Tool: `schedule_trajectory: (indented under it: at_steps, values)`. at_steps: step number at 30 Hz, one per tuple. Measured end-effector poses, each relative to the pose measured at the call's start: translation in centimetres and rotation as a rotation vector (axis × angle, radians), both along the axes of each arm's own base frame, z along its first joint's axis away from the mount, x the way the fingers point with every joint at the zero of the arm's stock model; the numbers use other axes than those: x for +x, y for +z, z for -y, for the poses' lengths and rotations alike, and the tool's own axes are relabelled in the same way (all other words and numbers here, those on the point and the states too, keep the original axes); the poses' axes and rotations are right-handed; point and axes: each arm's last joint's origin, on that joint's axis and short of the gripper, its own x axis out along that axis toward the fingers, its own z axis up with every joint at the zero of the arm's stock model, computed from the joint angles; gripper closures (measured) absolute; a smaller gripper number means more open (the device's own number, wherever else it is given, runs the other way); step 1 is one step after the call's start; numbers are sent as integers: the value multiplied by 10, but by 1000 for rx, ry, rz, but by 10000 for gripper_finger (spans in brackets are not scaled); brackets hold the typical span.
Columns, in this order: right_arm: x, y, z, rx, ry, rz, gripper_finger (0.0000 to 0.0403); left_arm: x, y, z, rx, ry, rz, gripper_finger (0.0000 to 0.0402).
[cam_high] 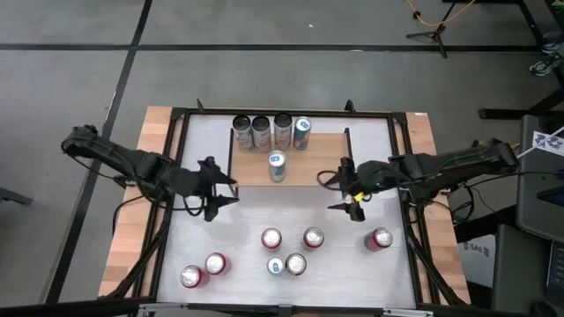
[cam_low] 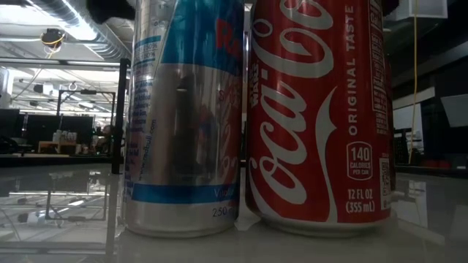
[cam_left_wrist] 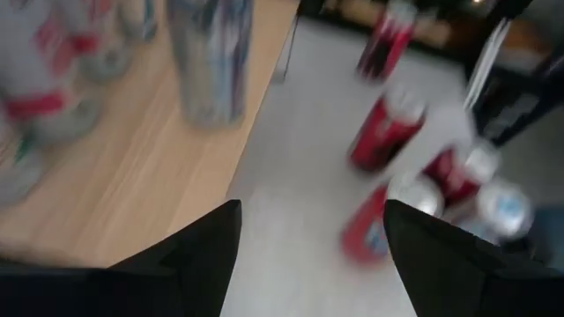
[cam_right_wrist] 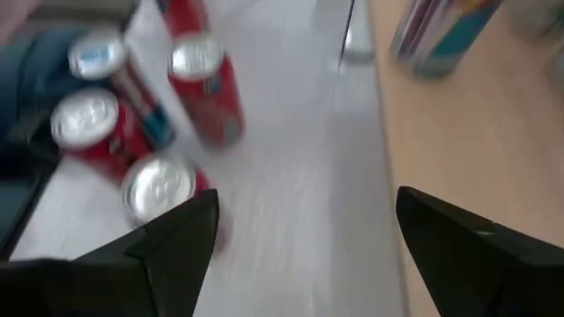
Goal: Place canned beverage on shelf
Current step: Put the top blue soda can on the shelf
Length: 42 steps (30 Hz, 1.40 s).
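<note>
I've got both arms moving over the white table. The left gripper, left of centre in the high view, is partly open and empty. The right gripper, right of centre, is also spread and empty. The shelf sits upper centre and already carries five cans. Loose cans stand lower down, and the red can is nearest my right arm. I judge it rigid but thin-walled, smooth and slippery, and top-heavy if full. I'd grasp mid-body, fingers level, with moderate squeeze.
</note>
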Motion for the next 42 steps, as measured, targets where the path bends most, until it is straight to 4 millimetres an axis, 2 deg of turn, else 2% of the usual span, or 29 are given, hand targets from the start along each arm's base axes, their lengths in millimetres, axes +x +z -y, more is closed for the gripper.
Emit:
schedule_trajectory:
  at_steps: [4,7,13,21,30,36,42]
  values:
    - [3,3,2,-27,-68,111,68,15,-10,5,11,-32,185,131]
    - [8,4,4,-63,-119,153,68,27,-17,8,39,-48,261,131]
    - [27,0,9,-114,-138,216,68,52,-29,12,149,-56,308,131]
    - [57,-17,27,-132,-204,237,68,77,-47,9,228,-16,291,131]
    - [84,-37,44,-158,-230,260,68,92,-65,-5,264,66,225,131]
    - [95,-48,43,-214,-186,273,68,93,-66,-11,272,96,216,131]
    - [100,-53,40,-178,-115,283,68,93,-66,-13,300,149,206,131]
